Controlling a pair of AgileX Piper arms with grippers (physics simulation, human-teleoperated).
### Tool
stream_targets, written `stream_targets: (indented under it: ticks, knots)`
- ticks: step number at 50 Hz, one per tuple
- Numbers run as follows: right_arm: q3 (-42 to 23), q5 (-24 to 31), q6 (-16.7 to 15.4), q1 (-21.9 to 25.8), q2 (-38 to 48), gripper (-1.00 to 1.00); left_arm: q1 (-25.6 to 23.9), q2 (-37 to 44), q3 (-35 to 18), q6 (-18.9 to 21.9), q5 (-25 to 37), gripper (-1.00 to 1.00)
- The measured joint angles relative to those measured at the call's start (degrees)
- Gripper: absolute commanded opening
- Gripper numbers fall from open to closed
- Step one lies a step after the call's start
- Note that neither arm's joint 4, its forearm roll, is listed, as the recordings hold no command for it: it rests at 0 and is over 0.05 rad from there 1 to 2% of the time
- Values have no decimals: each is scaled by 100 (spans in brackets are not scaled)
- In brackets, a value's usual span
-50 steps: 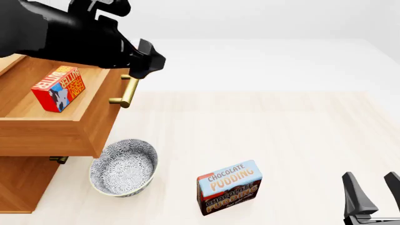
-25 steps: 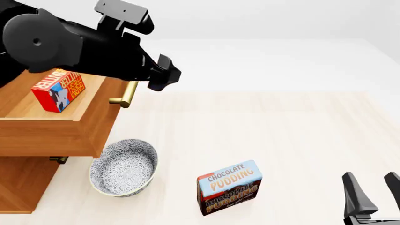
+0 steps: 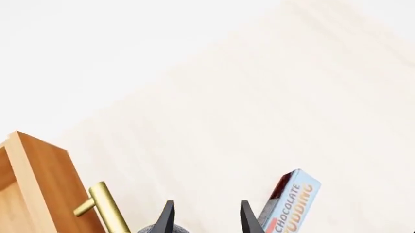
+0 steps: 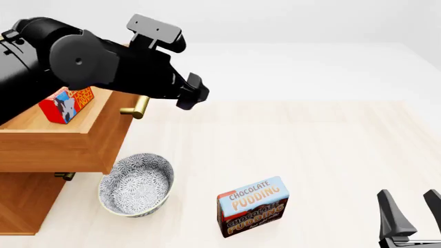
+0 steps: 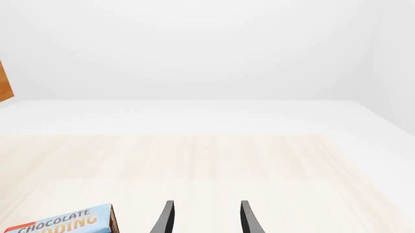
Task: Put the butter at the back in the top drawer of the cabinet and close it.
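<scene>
Lying in the pulled-out top drawer of the cabinet, the butter is seen. Left gripper and right gripper are spread, nothing held.

One butter, one pudding box, one bowl, one cabinet.

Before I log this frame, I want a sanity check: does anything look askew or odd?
Only the top light-brown wooden drawer stands pulled open with the small red-orange butter box inside, lying askew. Nothing spilled or damaged.
</scene>
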Motion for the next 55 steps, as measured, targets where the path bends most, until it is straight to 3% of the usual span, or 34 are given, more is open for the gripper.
stream_targets:
  ticks: [34,55]
  knots:
    - [0,0,0,0,0,100,59,395,280,-119,-344,100]
    - [0,0,0,0,0,100,339,404,607,-19,-551,100]
